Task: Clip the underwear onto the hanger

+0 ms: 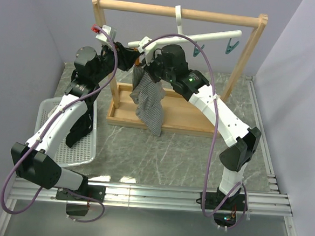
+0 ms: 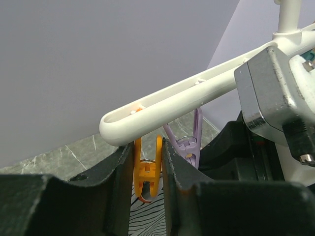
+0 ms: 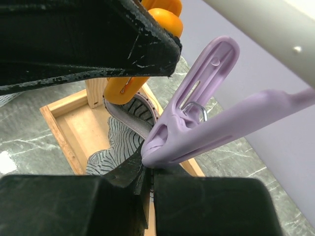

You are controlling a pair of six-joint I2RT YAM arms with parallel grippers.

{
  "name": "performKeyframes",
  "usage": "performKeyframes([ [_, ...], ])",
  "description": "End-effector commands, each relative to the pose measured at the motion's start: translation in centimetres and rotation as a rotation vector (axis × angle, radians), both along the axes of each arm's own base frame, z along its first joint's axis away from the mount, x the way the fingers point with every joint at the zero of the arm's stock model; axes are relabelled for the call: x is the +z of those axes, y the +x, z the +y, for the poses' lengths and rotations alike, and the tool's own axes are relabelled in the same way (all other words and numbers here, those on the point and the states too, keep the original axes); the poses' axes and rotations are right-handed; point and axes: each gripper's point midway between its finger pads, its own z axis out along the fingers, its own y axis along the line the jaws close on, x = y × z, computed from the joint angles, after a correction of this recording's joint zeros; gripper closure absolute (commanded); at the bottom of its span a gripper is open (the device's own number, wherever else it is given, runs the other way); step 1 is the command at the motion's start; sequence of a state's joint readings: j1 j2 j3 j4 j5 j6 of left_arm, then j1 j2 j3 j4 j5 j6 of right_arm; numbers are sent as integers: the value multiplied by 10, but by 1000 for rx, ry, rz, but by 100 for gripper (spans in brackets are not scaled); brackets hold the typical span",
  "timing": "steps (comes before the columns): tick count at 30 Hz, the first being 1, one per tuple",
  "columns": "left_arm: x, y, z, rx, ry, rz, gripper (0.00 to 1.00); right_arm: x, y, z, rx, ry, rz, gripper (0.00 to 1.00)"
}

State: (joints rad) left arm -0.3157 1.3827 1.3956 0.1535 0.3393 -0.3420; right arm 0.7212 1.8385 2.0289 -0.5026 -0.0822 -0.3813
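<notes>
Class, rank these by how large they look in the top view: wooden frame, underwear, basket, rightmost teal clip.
1. Wooden frame
2. Basket, though partly covered
3. Underwear
4. Rightmost teal clip

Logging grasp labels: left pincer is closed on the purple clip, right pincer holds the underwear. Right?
Not quite. The left pincer is closed on the orange clip, not the purple clip hanging beside it; the left wrist view shows this. The right pincer does hold the underwear.
</notes>
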Motion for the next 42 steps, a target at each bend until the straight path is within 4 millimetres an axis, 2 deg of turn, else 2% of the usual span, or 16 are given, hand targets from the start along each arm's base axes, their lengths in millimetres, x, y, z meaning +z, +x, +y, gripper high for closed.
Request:
performKeyframes([
  [1, -5, -5, 3, 4, 30, 7, 100, 54, -9, -8, 4, 97, -84, 100],
  [15, -12, -2, 3, 9, 49, 14, 100, 65, -18, -12, 16, 120, -91, 100],
  [20, -14, -1, 3, 7, 57, 13, 100, 75, -21, -12, 21, 141, -101, 100],
  [42, -18, -2, -1, -17, 66, 15, 100, 98, -21, -11, 17, 191, -128, 100],
])
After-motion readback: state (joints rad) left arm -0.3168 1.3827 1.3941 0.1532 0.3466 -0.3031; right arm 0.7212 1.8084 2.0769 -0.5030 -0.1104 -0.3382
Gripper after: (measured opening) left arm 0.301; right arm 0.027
